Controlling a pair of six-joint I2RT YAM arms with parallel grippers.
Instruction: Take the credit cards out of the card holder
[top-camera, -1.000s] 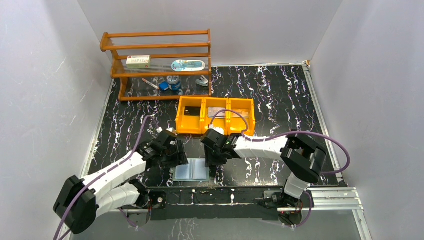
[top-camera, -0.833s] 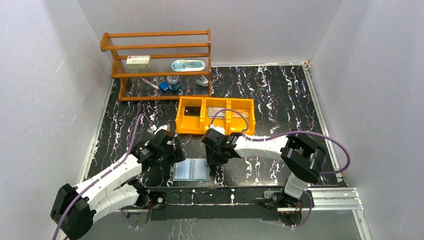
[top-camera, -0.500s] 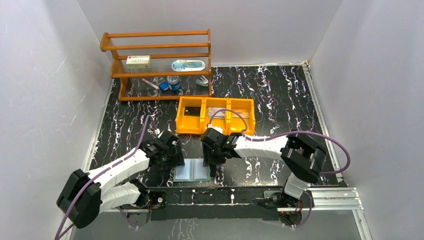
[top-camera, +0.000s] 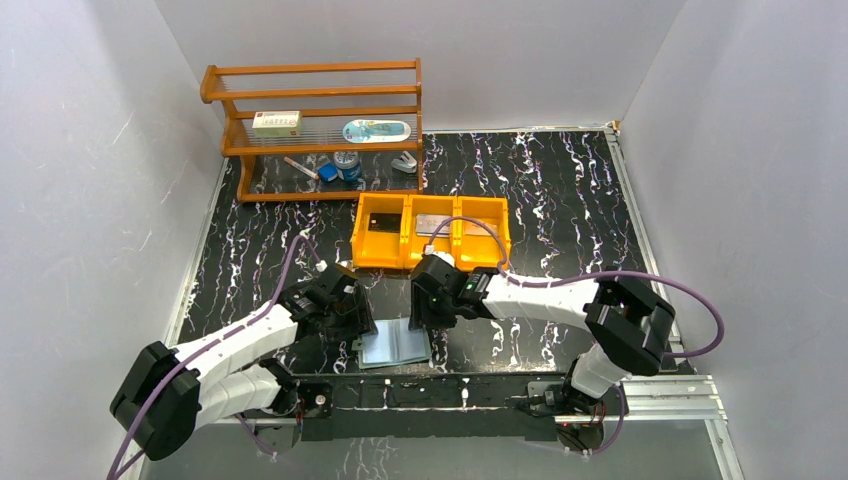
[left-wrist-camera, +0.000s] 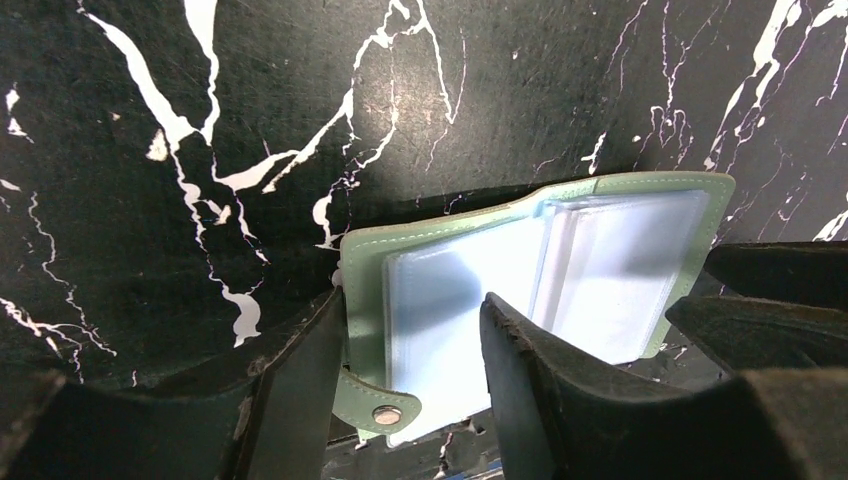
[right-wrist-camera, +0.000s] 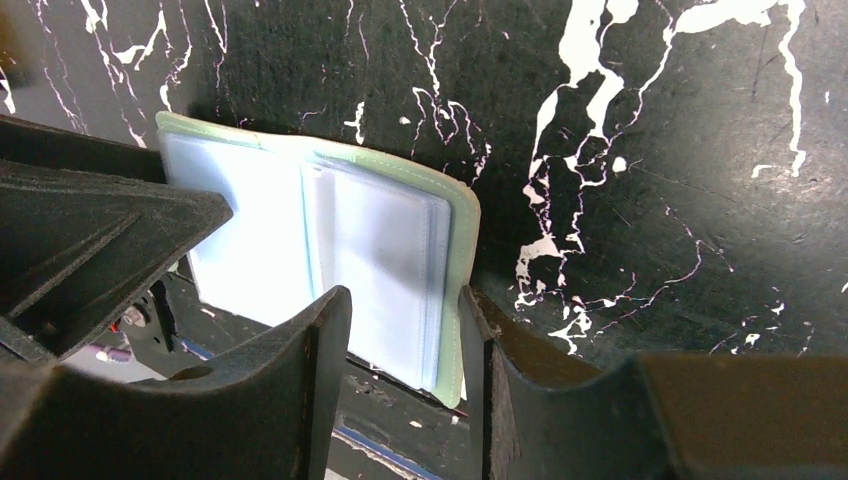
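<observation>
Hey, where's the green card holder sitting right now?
In the top view the card holder lies open at the table's near edge, just left of centre, between the left gripper and right gripper, in front of the orange tray.

Card holder (left-wrist-camera: 530, 262) matt green; inner pockets (left-wrist-camera: 612, 272) glossy clear plastic.

Cards (top-camera: 383, 224) seemingly in tray (top-camera: 432, 262) behind holder (top-camera: 395, 347)

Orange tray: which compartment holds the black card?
The leftmost compartment: the black card lies there. The middle compartment holds a silver-grey card; the right compartment is unclear.
</observation>
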